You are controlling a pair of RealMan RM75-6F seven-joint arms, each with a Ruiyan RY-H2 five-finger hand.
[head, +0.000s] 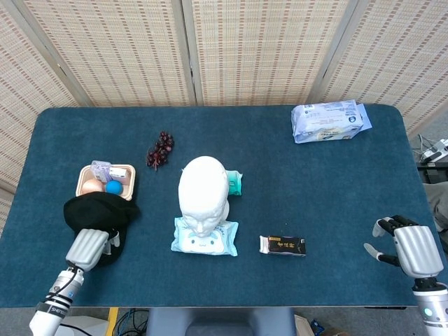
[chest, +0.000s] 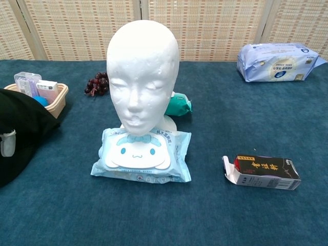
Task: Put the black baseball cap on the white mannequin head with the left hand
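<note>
The black baseball cap is bunched at the table's near left, in front of the basket; in the chest view the cap fills the left edge. My left hand grips the cap from the near side, fingers curled into the fabric; only a small white part of the hand shows in the chest view. The white mannequin head stands upright in the middle behind a pack of wipes, its crown bare. My right hand hovers at the table's near right edge, fingers apart, holding nothing.
A beige basket with an egg, a blue ball and small packs sits just behind the cap. Dark grapes lie behind the head, a teal packet beside it. A black box lies right of the wipes, a tissue pack far right.
</note>
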